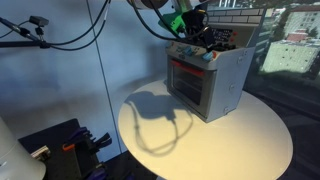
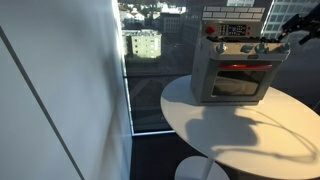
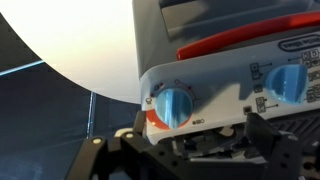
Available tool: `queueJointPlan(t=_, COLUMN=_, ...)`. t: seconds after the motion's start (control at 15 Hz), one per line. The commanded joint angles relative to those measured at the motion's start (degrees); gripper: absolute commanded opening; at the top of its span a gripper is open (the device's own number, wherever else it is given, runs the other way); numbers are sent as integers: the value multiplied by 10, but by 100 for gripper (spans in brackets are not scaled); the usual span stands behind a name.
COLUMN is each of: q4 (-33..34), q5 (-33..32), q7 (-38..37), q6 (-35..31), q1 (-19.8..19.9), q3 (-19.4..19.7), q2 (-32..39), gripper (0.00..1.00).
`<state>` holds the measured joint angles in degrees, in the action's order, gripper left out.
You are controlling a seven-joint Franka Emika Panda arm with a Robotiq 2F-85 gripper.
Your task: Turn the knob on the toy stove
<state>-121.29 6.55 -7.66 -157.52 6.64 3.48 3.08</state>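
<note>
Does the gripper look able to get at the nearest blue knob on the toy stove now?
Probably yes: the gripper sits close to the blue knob, with nothing visible between them.

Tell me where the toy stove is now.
In both exterior views the toy stove stands on the round white table, toward its edge nearest the window.

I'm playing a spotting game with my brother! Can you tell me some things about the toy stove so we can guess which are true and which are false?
1. The stove stands on a round white table. True.
2. Its knobs are blue. True.
3. Its door frame is green. False: it is grey.
4. The gripper hangs low, near the floor. False: it is up by the stove's knobs.
</note>
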Motion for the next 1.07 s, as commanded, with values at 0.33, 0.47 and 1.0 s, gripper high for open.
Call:
queueJointPlan(t=0.33, q4=20, q5=64, q7=67, q6=-8, q1=-2, q3=-1, q2=21, gripper=100)
queueJointPlan(t=0.47, q4=21, q5=73, q7=75, q6=-8, q1=-2, q3=-2, q2=23, gripper=100)
queueJointPlan(t=1.0, q4=24, q5=81, q7=84, q6=-11, q1=-3, q3=-4, q2=30, gripper=100)
